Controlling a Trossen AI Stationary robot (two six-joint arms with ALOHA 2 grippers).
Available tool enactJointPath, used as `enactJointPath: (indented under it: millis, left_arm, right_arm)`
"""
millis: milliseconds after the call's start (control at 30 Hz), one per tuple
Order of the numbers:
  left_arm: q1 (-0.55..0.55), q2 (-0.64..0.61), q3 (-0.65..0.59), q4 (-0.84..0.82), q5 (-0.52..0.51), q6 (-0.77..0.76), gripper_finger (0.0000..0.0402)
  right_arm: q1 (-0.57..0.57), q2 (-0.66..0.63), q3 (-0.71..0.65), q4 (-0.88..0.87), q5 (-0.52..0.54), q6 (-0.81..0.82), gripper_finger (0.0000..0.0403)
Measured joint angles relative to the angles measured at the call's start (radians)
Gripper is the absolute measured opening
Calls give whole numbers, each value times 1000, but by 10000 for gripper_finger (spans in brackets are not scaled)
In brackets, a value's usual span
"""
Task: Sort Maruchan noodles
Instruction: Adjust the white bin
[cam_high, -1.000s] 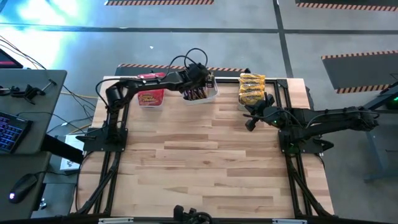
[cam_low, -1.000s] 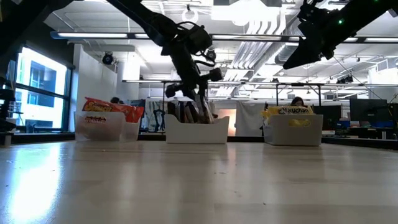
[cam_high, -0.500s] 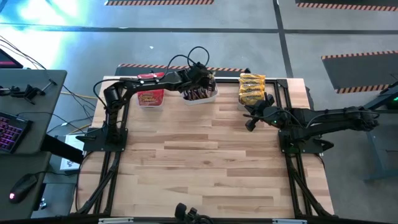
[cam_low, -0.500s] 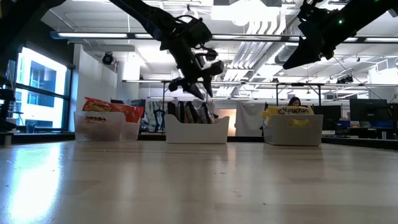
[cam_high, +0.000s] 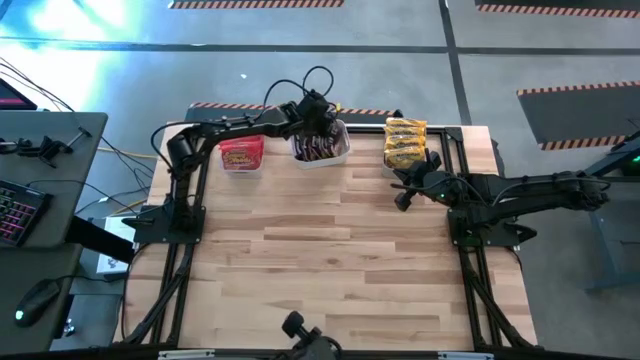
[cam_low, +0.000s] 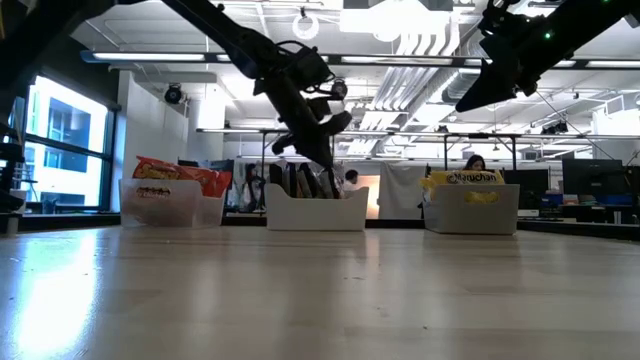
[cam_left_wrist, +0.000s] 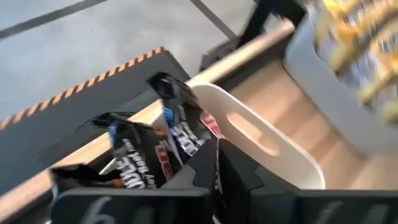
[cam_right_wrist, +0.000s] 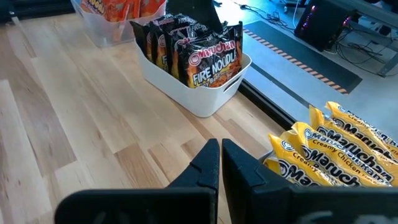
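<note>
A pale wooden table (cam_high: 330, 250) carries three tubs in a row along its far edge, and every ramen packet in view already sits inside one of them. The crinkly red-orange packets (cam_high: 241, 154) fill the tub on the left arm's side. The dark brown-maroon packets (cam_high: 318, 148) stand on edge in the white middle tub (cam_low: 317, 210), their long sides upright. The yellow packets (cam_high: 405, 141) are stacked in the tub nearest the right arm. The left gripper (cam_high: 318, 112) hangs directly above the middle tub, its fingertips in among the packet tops, with its two dark fingers pressed together and the edge of a dark packet between them. The dark packets lie straight below it, so it is the nearer arm to that tub and to the red-orange one beside it. The right gripper (cam_high: 402, 196) waits just in front of the yellow tub, raised above the table, its fingers closed on nothing. No loose packet shows on the bare wood between the arms, so the sorting looks finished or nearly so.
</note>
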Motion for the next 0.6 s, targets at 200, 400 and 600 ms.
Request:
enactJointPath:
  millis: [200, 400, 600]
  left_arm:
    - [-20, -58, -8, -78, -25, 193, 6]
    - [-81, -257, -274, -8, -33, 226, 1]
    - [-169, -488, -608, 119, 63, 225, 1]
  right_arm:
    - [0, 10, 0, -10, -4, 1, 0]
    - [0, 37, 0, 3, -38, -22, 0]
    - [-2, 61, 0, 25, -34, -54, 0]
